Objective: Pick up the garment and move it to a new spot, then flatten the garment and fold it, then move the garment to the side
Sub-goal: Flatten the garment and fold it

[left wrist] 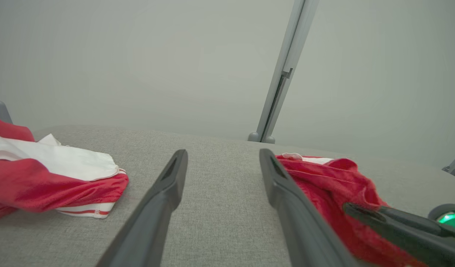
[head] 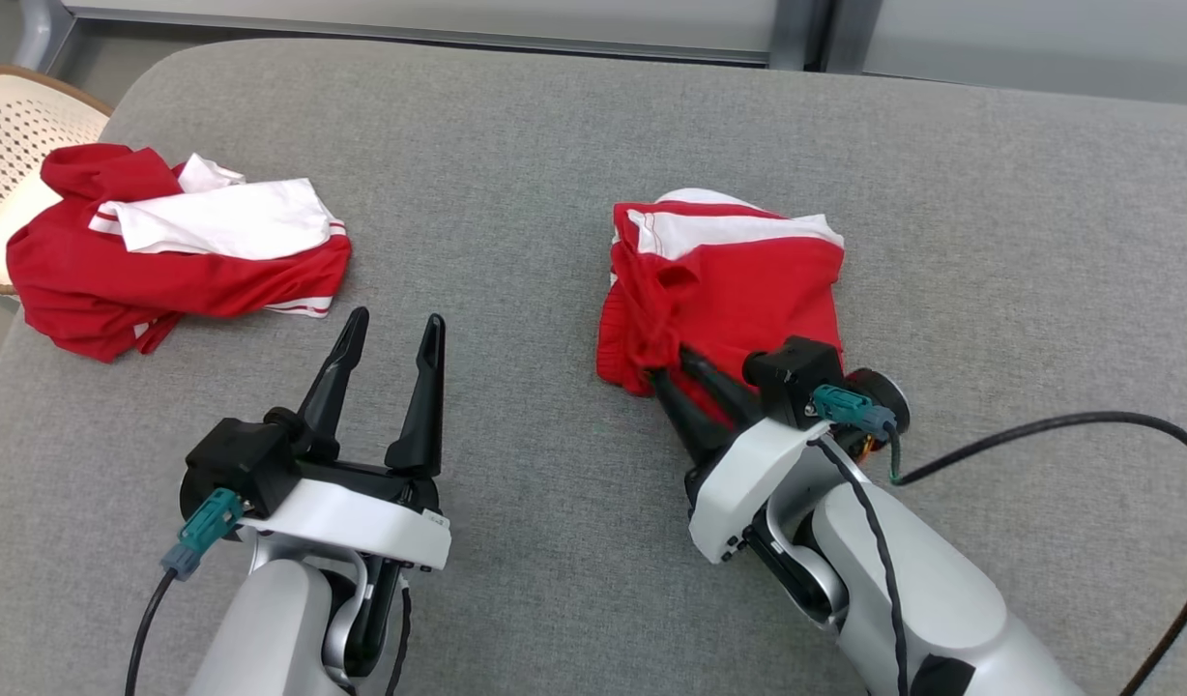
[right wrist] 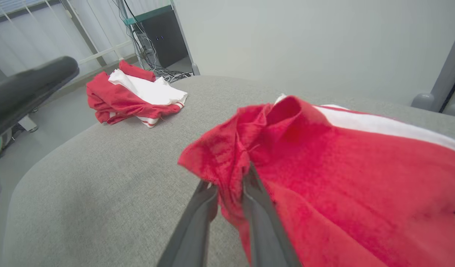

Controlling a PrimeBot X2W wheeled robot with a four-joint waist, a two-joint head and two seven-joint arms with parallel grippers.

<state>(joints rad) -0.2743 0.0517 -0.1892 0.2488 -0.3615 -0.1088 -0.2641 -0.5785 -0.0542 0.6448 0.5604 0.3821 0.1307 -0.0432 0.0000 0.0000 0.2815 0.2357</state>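
Note:
The garment [head: 738, 280] is a red piece with white stripes, folded into a rough square on the grey padded table [head: 555, 145] right of centre. My right gripper [head: 669, 363] sits at its near-left edge, fingers nearly together with a fold of red cloth pinched between them. The right wrist view shows that fold [right wrist: 324, 167] between the fingertips of the right gripper [right wrist: 229, 181]. My left gripper [head: 397, 319] hovers open above bare table, left of the garment [left wrist: 324, 178], with nothing between its fingers [left wrist: 175, 174].
Another red and white garment [head: 168, 251] lies crumpled at the table's left edge. A perforated cream basket [head: 14, 126] stands beyond that corner. A black cable [head: 1086, 425] loops over the table at the right. Grey padding lies between the two garments.

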